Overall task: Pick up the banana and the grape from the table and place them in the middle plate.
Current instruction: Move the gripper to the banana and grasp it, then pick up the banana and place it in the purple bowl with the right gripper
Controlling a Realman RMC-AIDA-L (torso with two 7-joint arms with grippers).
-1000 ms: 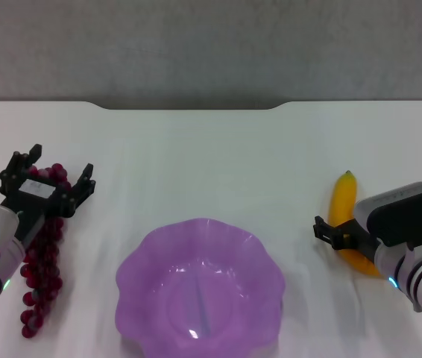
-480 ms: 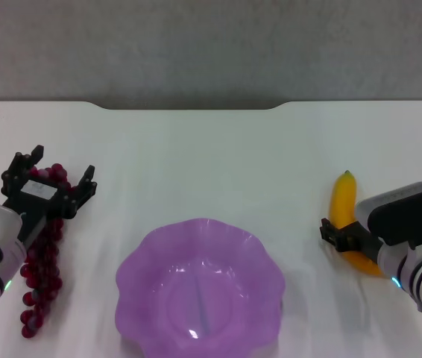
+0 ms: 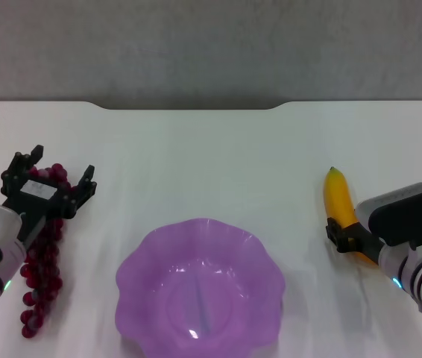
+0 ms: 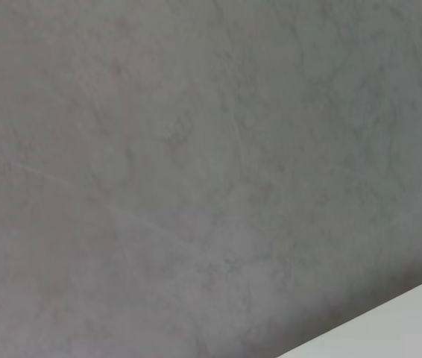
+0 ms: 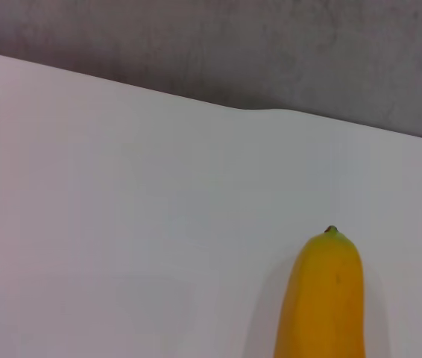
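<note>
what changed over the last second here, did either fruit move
The banana moved: its far tip swung toward the plate and farther up the table, so it now lies at a new angle. The right gripper closed in on its near half and seems to have hold of it. The left gripper over the grapes, the grapes and the plate stayed put.

Middle plate (image 3: 151,257) translucent glossy plastic; banana (image 3: 337,200) smooth; table (image 3: 211,160) matt.

Plate between grape and banana

The middle plate (image 3: 200,287) sits at the table's (image 3: 211,156) near edge, centred; the grape (image 3: 39,257) lies toward the left edge, the banana (image 3: 339,205) toward the right.
</note>
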